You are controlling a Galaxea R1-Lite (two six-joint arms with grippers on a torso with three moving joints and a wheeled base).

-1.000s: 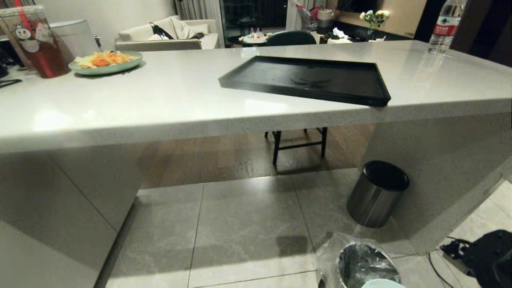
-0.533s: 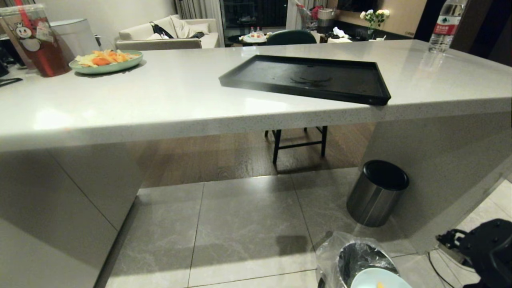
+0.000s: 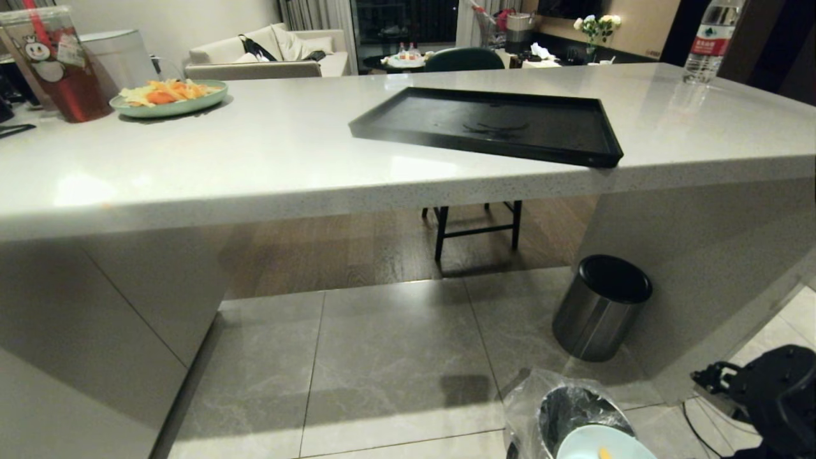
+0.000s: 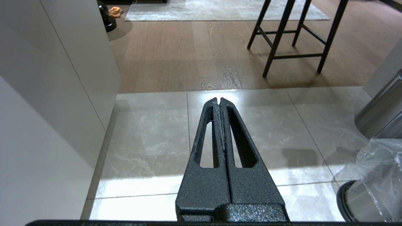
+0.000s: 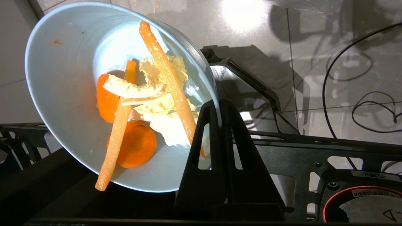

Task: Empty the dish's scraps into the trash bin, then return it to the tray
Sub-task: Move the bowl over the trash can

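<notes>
Pale blue dish point(image 5: 72, 94) pinched at rim by right gripper point(image 5: 218, 108), tilted. Orange, yellow scraps point(image 5: 147, 100) heaped inside. Left gripper point(image 4: 220, 102) clenched, nothing held.

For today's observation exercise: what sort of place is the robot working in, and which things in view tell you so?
Probably a home's open kitchen and living area: a long pale counter with a plate of peels, a sofa behind it, and a lidded steel bin on the tiled floor.
</notes>
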